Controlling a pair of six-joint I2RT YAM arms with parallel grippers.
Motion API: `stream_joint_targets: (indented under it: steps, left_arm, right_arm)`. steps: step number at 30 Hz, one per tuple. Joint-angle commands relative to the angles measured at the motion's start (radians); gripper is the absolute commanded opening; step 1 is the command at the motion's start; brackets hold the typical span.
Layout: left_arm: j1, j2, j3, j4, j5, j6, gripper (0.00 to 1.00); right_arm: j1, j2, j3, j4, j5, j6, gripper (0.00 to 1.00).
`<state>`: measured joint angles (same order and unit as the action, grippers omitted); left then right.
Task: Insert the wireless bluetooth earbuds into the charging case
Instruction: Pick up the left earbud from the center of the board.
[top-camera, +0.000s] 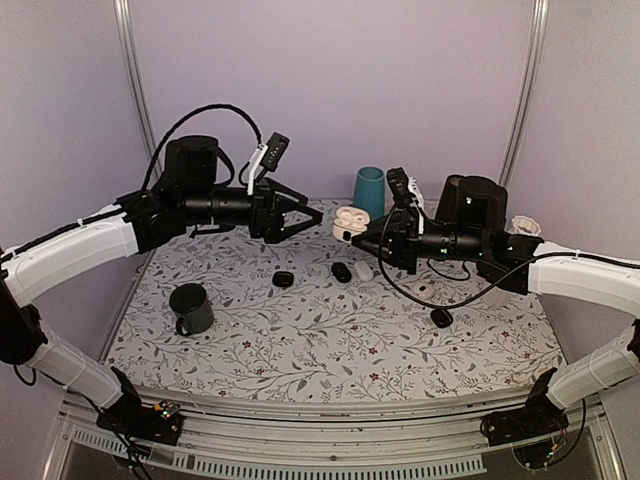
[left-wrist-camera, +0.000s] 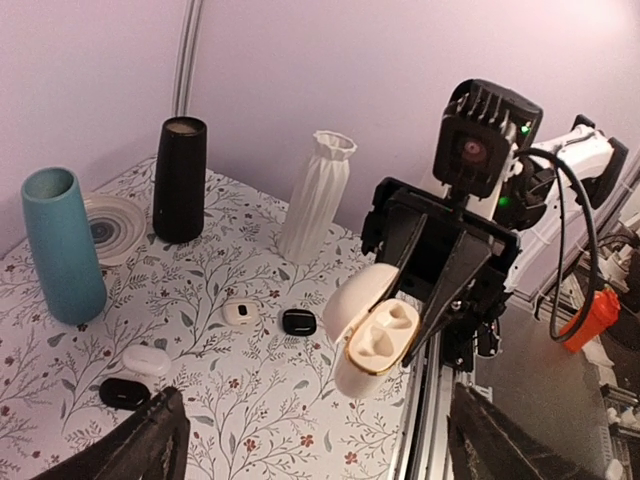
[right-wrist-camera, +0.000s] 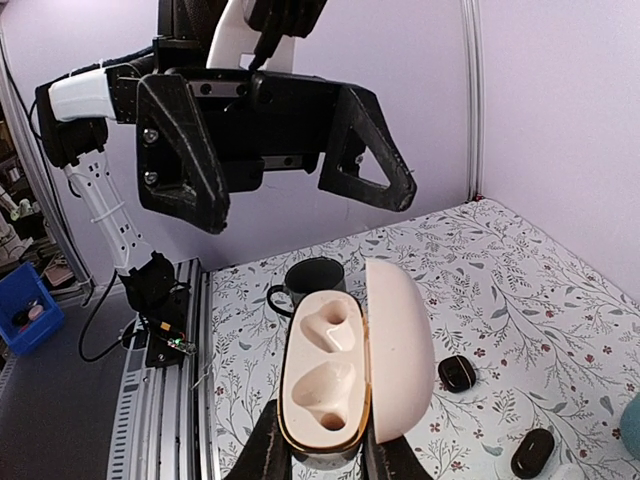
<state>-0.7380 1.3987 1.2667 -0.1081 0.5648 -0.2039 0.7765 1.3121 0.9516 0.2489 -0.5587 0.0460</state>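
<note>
You have the charging case (right-wrist-camera: 345, 375) lifted open above the table (right-wrist-camera: 520, 300), pinched at its base by the closed right gripper (right-wrist-camera: 320, 455). Both sockets look empty. The left gripper (right-wrist-camera: 305, 200) faces it, jaws wide, holding nothing. Both earbuds are yet to be seated, and I can't spot them.

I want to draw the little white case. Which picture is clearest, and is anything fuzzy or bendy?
Right wrist view: the charging case is close, sharp, evenly lit, no glare. Left wrist view: the left gripper looks dark and soft-edged at the bottom corners. Top view: the case is tiny and the corner poles look bent by the lens.
</note>
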Motion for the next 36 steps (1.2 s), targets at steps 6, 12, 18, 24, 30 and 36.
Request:
stream_joint_targets:
  steps: [6,12,18,24,30,36]
  left_arm:
    - [0.013,-0.036,-0.143,-0.055,-0.22,-0.067,0.87]
    - [0.002,-0.065,-0.272,-0.091,-0.331,-0.193,0.81]
    - [-0.019,-0.069,-0.365,-0.137,-0.424,-0.28,0.68]
    - [-0.034,-0.069,-0.454,-0.126,-0.461,-0.304,0.64]
    - [-0.032,-0.051,-0.515,-0.119,-0.549,-0.37,0.61]
    - [-0.016,-0.025,-0.53,-0.195,-0.679,-0.411,0.57]
  right_arm:
    - [-0.006,-0.019,-0.036,0.073,0.037,-0.001,0.02]
    - [-0.006,-0.022,-0.052,0.084,0.039,-0.004,0.02]
    - [-0.006,-0.02,-0.056,0.092,0.037,0.003,0.02]
    - [-0.006,-0.025,-0.063,0.092,0.039,0.007,0.02]
    - [-0.006,-0.029,-0.067,0.093,0.04,0.012,0.02]
    - [-0.005,-0.039,-0.073,0.092,0.043,0.015,0.02]
